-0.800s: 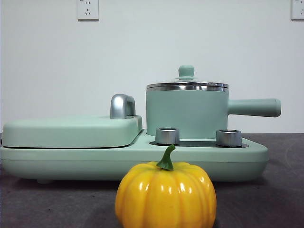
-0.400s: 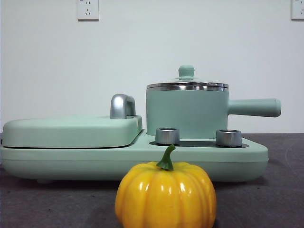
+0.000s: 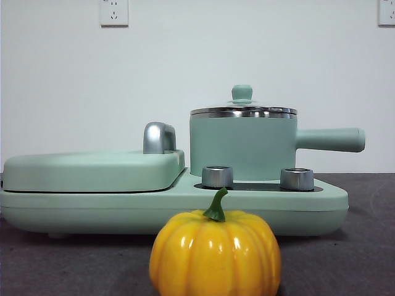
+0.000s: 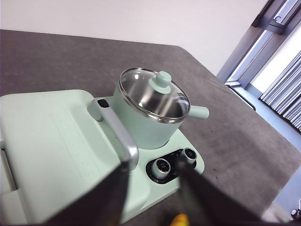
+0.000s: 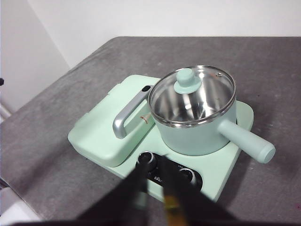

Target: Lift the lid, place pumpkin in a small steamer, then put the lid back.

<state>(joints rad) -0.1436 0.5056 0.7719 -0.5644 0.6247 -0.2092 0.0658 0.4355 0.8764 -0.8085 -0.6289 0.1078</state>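
Nothing started: lid (image 3: 243, 110) sits on the steamer (image 3: 242, 147), pumpkin (image 3: 215, 253) on the table at its 6 o'clock. Left gripper (image 4: 153, 188) hovers part-open, right gripper (image 5: 153, 188) nearly closed, both empty. Next: pinch the lid's knob, lift straight.

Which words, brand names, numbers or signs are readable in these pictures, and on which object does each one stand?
No text can be read in any view.
Control panel between the two knobs: a small light mark in the right wrist view, too blurred to read.
Flat green cover: faint embossed marks in the left wrist view, too faint to read.
Glass lid, small steamer, pumpkin: no lettering seen.
Wall socket: no lettering seen.
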